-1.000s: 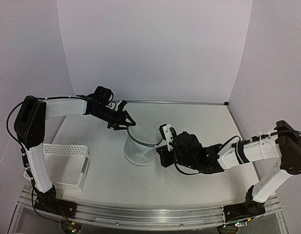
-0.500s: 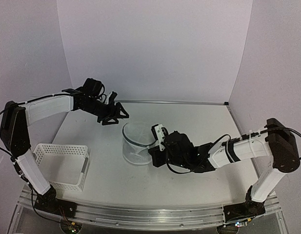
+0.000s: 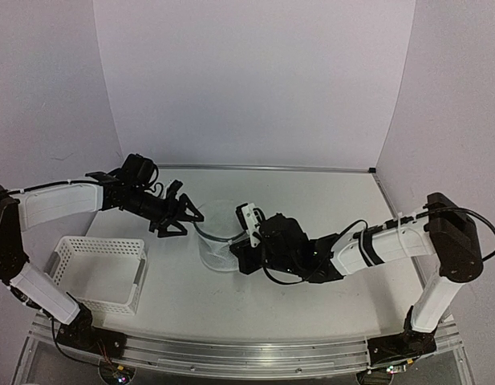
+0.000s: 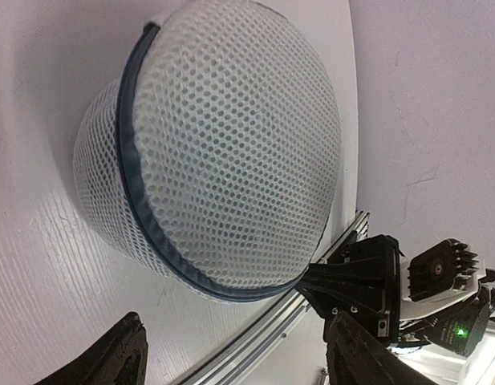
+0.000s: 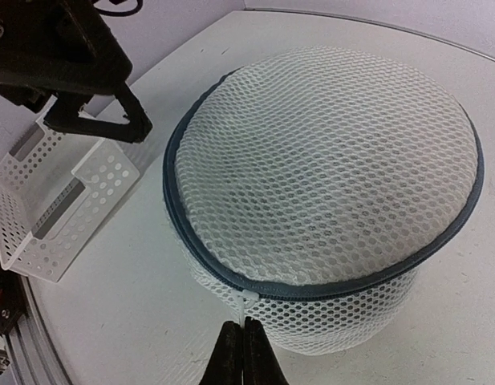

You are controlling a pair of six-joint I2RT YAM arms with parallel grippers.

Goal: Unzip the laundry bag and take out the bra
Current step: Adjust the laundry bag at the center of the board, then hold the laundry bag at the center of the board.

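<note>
The laundry bag is a round white mesh drum with a dark zip rim, standing mid-table; it also shows in the left wrist view and the right wrist view. My right gripper is shut on the white zipper pull at the bag's near side; from above it sits at the bag's right front. My left gripper is open and empty, just left of the bag and not touching it; its fingers frame the bag. The bra is not visible.
A white plastic lattice basket stands at the near left, and shows in the right wrist view. White walls close the back and sides. The aluminium rail runs along the near edge.
My left arm has swung from the back of the table down to the bag's left side, still open. My right gripper and the bag have shifted slightly left.
</note>
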